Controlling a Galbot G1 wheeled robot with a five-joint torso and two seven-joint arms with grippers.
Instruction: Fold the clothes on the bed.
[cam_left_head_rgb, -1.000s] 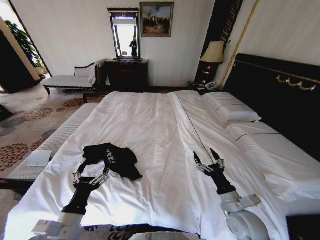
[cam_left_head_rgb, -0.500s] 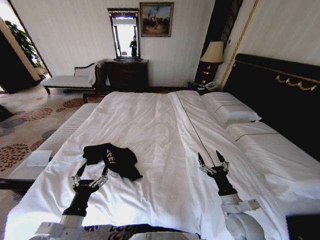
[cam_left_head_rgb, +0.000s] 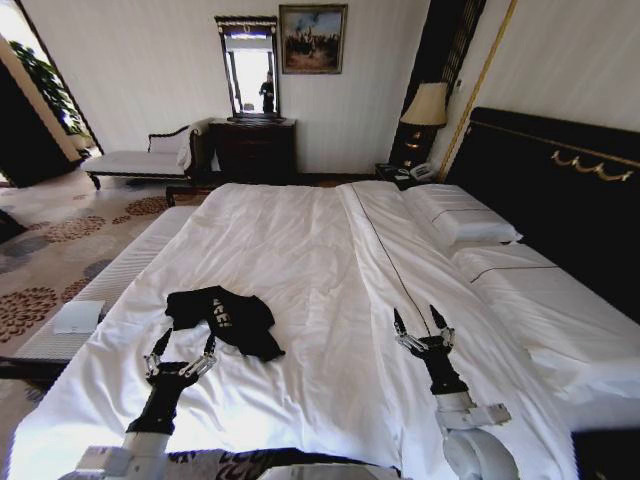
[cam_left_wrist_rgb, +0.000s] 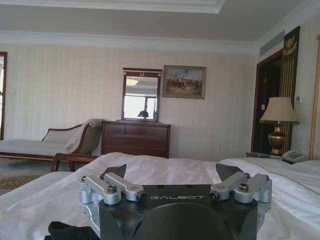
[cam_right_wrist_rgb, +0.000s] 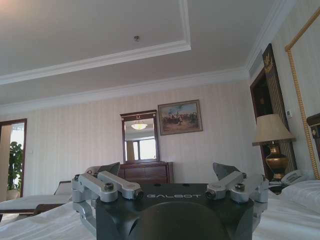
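While both arms reach over the near edge of the bed (cam_left_head_rgb: 330, 250), the left pincer (cam_left_head_rgb: 182, 345) at lower left has its fingers spread just short of the clothes (cam_left_head_rgb: 225, 318). The right pincer (cam_left_head_rgb: 421, 322), lower right, is likewise spread above bare duvet. The black T-shirt lies crumpled left of centre. Pillows (cam_left_head_rgb: 460, 220) sit at right by the headboard.

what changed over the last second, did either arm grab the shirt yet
No grab yet. The left end effector drew back toward the robot, off the near edge of the black T-shirt, and is open with nothing in it. The right end effector also slid back a little over the white duvet, open. The T-shirt lies crumpled in the same spot on the bed.
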